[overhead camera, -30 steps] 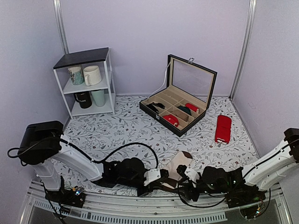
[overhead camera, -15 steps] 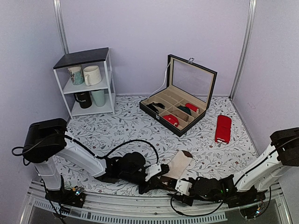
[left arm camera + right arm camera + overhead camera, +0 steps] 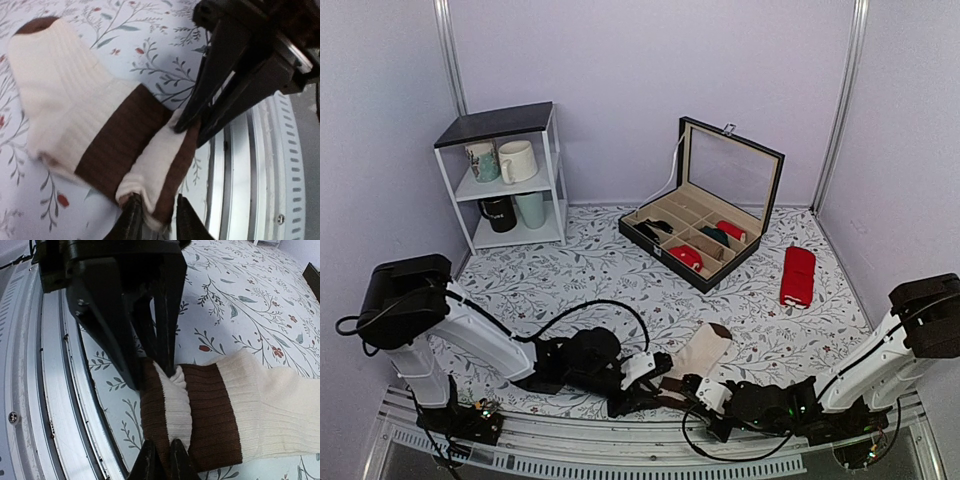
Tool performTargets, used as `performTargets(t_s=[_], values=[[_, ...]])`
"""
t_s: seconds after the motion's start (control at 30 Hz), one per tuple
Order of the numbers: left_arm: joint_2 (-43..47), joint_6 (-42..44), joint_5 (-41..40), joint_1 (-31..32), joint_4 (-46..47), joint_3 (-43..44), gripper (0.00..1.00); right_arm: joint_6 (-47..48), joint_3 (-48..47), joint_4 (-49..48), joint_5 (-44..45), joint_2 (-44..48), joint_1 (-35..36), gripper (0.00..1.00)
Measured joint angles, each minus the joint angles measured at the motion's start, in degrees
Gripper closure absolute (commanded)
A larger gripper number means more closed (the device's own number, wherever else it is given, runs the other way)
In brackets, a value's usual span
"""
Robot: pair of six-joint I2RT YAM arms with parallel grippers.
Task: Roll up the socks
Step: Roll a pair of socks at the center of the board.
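An open black box [image 3: 663, 257] stands on the flowered tablecloth [image 3: 590, 280], its glass lid [image 3: 732, 172] raised at the back. Its tan compartments hold a red bundle [image 3: 685, 257] by the front wall and another red bundle [image 3: 731, 230] toward the right side. A dark green bundle [image 3: 713, 236] lies just beside that one. Right of the box, apart from it, lies a flat red cloth piece [image 3: 798, 275]. Well left of the box stands a white shelf [image 3: 495, 123] with a dark top. It holds a patterned mug [image 3: 484, 161] and a cream mug [image 3: 518, 160] above, and a black mug [image 3: 498, 213] and a pale green cup [image 3: 531, 209] below.
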State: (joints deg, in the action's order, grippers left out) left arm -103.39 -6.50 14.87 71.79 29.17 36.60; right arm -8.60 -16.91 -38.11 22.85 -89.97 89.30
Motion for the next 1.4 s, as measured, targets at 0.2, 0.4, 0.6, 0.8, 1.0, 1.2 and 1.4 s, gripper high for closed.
performTargets(t_s=[0.2,0.4,0.6,0.8,1.0,1.2,1.4], values=[[9.16,4.87,-6.88,1.42,-0.57,-8.76,0.57,-6.6,0.96,-0.85,-3.32,0.48,-1.64,0.94],[13.29,13.68,-12.98,5.73,4.07,-11.17,0.52,-15.08,1.84,0.09,-15.63,2.84,-8.39,0.94],[8.24,19.78,-16.35,7.21,9.49,-10.21,0.51,-21.62,0.46,2.38,-26.1,2.93,-12.7,0.94],[1.55,23.43,-18.86,7.67,13.79,-8.55,0.48,-23.96,-1.51,4.74,-32.09,2.03,-13.2,0.93],[0.7,25.14,-18.71,7.91,16.22,-8.55,0.48,-24.74,-2.14,5.29,-34.91,1.4,-14.21,0.93],[-0.04,25.11,-17.2,8.04,16.65,-8.33,0.6,-25.27,-2.6,5.35,-37.07,0.74,-15.23,0.93],[-1.31,24.85,-15.15,8.26,16.11,-7.23,0.95,-25.31,-3.13,5.62,-38.49,0.2,-15.93,0.92]])
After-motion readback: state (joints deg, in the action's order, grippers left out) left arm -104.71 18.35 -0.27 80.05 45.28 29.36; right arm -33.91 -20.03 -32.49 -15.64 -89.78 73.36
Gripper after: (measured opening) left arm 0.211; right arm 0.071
